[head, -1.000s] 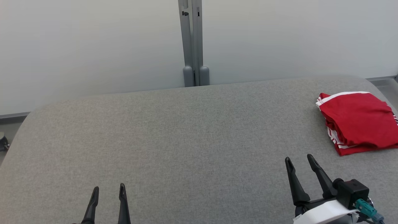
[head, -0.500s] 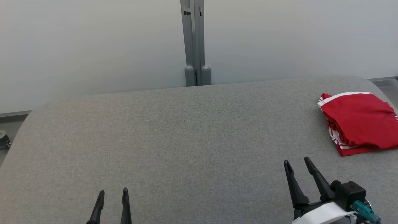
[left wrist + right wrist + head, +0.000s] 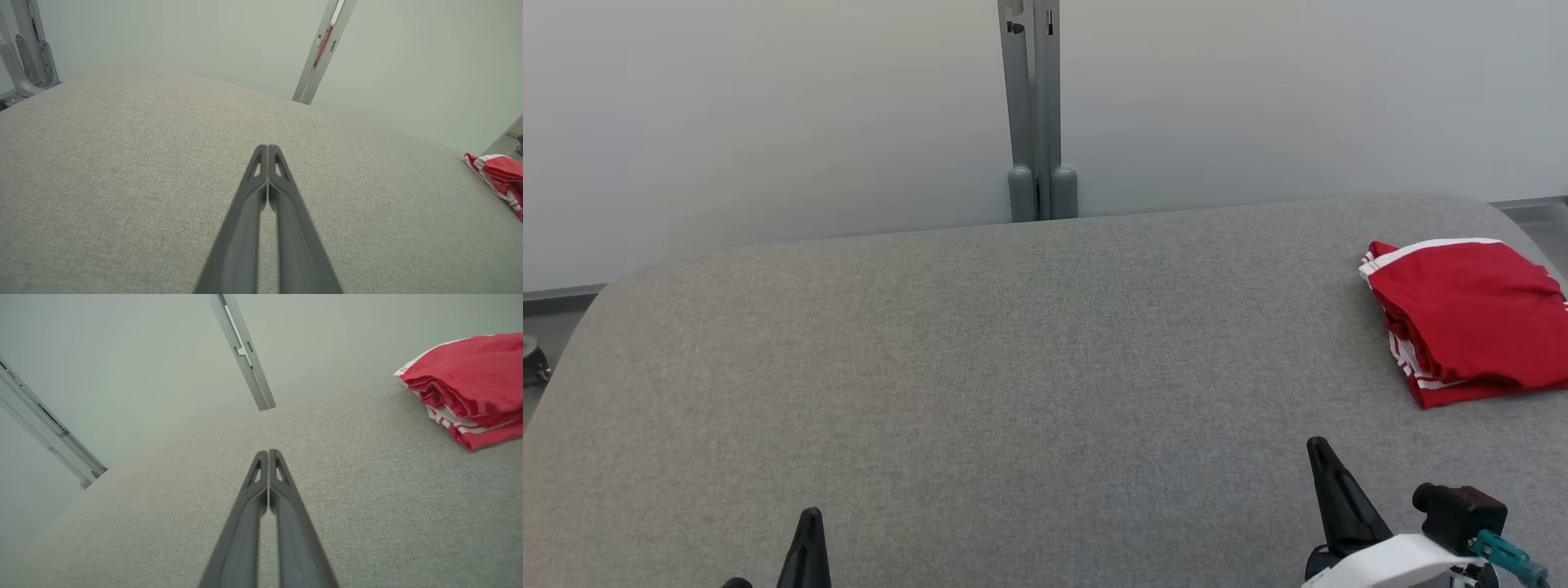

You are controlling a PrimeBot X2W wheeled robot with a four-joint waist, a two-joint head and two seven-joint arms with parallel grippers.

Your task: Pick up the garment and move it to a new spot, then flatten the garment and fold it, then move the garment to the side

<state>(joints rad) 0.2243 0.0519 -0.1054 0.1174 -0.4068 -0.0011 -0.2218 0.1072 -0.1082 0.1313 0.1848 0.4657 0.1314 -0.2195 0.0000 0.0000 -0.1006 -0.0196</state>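
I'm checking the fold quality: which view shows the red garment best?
Right wrist view: the folded red fabric garment with white stripes is large, its stacked layers visible. The head view shows its top; the left wrist view, a small sliver.

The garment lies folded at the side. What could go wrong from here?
1. The red garment lies close to the right edge of the table; a nudge might push it off.
2. The right tool, shut and empty, is the nearer one; a careless sweep could catch the loose layers and undo the fold.
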